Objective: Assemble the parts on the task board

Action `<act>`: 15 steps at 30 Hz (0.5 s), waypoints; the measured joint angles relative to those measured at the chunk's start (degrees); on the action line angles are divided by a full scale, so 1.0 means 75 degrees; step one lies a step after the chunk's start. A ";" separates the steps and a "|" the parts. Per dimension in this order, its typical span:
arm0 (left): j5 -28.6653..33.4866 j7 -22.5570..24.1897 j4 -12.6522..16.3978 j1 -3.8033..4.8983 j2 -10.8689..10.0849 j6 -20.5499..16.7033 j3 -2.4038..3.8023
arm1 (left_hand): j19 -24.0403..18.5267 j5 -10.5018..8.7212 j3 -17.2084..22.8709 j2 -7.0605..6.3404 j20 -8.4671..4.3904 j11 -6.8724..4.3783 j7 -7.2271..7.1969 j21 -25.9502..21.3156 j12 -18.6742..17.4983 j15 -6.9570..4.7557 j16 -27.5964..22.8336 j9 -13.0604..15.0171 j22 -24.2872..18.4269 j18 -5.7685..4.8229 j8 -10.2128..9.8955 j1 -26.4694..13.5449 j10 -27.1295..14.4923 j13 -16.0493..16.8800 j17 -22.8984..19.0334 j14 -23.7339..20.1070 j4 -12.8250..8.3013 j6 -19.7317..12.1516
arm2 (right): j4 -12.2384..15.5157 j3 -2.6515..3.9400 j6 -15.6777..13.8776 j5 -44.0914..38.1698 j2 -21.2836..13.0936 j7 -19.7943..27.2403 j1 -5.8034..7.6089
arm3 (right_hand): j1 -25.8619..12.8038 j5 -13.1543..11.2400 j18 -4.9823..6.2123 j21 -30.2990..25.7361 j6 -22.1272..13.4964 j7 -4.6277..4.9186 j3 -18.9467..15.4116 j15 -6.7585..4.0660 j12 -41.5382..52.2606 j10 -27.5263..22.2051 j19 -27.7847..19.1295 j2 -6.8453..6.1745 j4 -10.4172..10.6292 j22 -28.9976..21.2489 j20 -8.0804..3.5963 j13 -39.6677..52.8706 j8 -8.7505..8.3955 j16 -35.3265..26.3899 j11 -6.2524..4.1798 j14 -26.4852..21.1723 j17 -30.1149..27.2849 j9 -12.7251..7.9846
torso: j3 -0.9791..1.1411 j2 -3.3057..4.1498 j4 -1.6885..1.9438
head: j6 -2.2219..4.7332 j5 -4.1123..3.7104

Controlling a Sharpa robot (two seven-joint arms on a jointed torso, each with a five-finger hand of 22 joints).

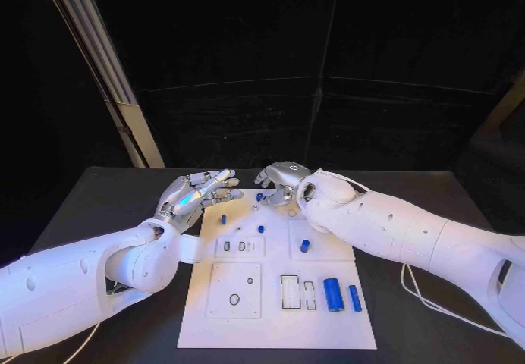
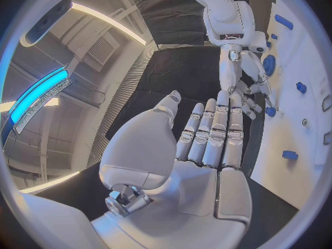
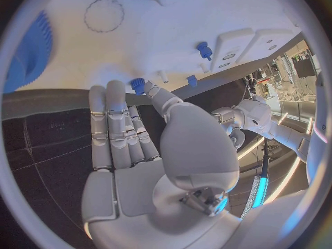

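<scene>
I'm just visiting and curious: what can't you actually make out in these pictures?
- Head view: the right robot hand covers the task board's far edge; whether it touches the small blue part there is unclear.
- Right wrist view: a big blue ridged part is cut off by the circle's rim.

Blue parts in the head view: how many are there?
6. Two cylinders lie near right on the board; one part mid-board; two pegs far left; one piece by the right hand. The right arm may hide more.
</scene>
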 measured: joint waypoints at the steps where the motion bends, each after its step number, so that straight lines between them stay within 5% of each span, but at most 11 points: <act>1: 0.0000 -0.0003 -0.0006 0.0000 0.0000 0.0002 0.0000 | 0.0000 0.0000 0.0000 0.0000 0.0000 0.0000 0.0000 0.0000 0.0000 0.0000 0.0000 0.0000 0.0000 0.0000 0.0000 0.0000 0.0000 0.0000 0.0000 0.0000 0.0000 0.0000 | 0.0024 0.0000 -0.0021 -0.0001 -0.0022 -0.0022 -0.0001 | 0.0037 0.0000 0.0000 -0.0077 -0.0175 -0.0044 -0.0126 0.0010 0.0035 -0.0088 -0.0028 -0.0037 0.0068 -0.0079 0.0026 0.0005 -0.0027 -0.0031 0.0010 -0.0009 -0.0041 0.0000 | -0.0001 0.0000 0.0000 | 0.0002 0.0001; 3: 0.0000 -0.0006 -0.0012 0.0000 -0.0001 0.0004 0.0000 | 0.0000 0.0000 0.0000 0.0000 0.0000 0.0000 0.0000 0.0000 0.0000 0.0000 0.0000 0.0000 0.0000 0.0000 0.0000 0.0000 0.0000 0.0000 0.0000 0.0000 0.0000 0.0000 | 0.0103 -0.0001 -0.0068 -0.0002 -0.0090 -0.0053 -0.0001 | 0.0111 0.0000 -0.0001 -0.0116 -0.0256 -0.0078 -0.0262 0.0009 0.0128 -0.0097 -0.0040 -0.0025 0.0186 -0.0141 0.0037 0.0023 -0.0028 -0.0035 -0.0003 -0.0009 -0.0089 0.0000 | 0.0000 0.0000 0.0000 | 0.0007 0.0008; 9: 0.0002 -0.0028 -0.0015 0.0001 -0.0031 0.0015 0.0000 | 0.0000 0.0000 0.0000 0.0000 0.0000 0.0000 0.0000 0.0000 0.0000 0.0000 0.0000 0.0000 0.0000 -0.0001 0.0000 0.0000 0.0000 0.0000 0.0000 0.0000 0.0000 0.0000 | 0.0714 -0.0002 -0.0302 0.0079 -0.0692 -0.0144 -0.0002 | 0.0300 0.0158 0.0000 0.0412 0.0931 -0.0025 -0.0425 -0.0116 0.0677 0.0736 0.0647 0.0085 0.0418 0.0725 -0.0052 0.0106 0.0205 0.0185 -0.0161 0.0318 -0.0094 0.0137 | 0.0008 0.0001 -0.0018 | 0.0017 0.0019; 11: 0.0002 -0.0036 -0.0007 0.0001 -0.0051 0.0021 0.0000 | 0.0000 0.0000 0.0021 0.0000 0.0000 0.0028 0.0000 -0.0029 0.0000 0.0000 0.0000 0.0000 -0.0008 -0.0001 0.0000 0.0000 -0.0028 0.0000 -0.0001 0.0000 -0.0021 0.0000 | 0.0976 -0.0002 -0.0344 0.0167 -0.0986 -0.0193 -0.0002 | 0.0300 0.0159 -0.0018 0.0826 0.1196 -0.0117 -0.0428 -0.0201 0.0876 0.1150 0.1121 0.0085 0.0574 0.1421 -0.0119 0.0159 0.0302 0.0497 -0.0274 0.0554 0.0215 0.0167 | 0.0009 0.0001 -0.0026 | 0.0022 0.0031; 13: 0.0002 -0.0046 0.0000 0.0001 -0.0080 0.0027 0.0000 | 0.0000 0.0000 0.0021 0.0000 0.0000 0.0027 -0.0016 -0.0029 -0.0005 0.0021 0.0000 0.0000 -0.0008 -0.0002 0.0000 0.0000 -0.0028 0.0000 -0.0007 -0.0021 -0.0021 -0.0016 | 0.1301 -0.0002 -0.0352 0.0316 -0.1361 -0.0276 -0.0001 | 0.0296 0.0105 -0.0248 0.1254 0.1383 -0.0283 -0.0442 -0.0358 0.1208 0.1820 0.1587 0.0085 0.0733 0.2123 -0.0239 0.0302 0.0351 0.0970 -0.0478 0.0772 0.0765 0.0178 | 0.0010 -0.0005 -0.0040 | 0.0031 0.0044; 15: 0.0003 -0.0052 0.0003 0.0001 -0.0102 0.0032 0.0000 | 0.0000 0.0000 0.0022 0.0000 0.0000 0.0028 -0.0028 -0.0029 -0.0027 0.0027 0.0000 0.0000 -0.0008 -0.0002 0.0000 0.0000 -0.0028 0.0000 -0.0007 -0.0028 -0.0021 -0.0028 | 0.1563 -0.0001 -0.0337 0.0488 -0.1678 -0.0370 -0.0001 | 0.0186 0.0072 -0.0249 0.1505 0.1479 -0.0379 -0.0499 -0.0475 0.1450 0.2267 0.1858 0.0048 0.0855 0.2540 -0.0346 0.0449 0.0351 0.1302 -0.0606 0.0889 0.1170 0.0178 | 0.0014 -0.0015 -0.0067 | 0.0039 0.0052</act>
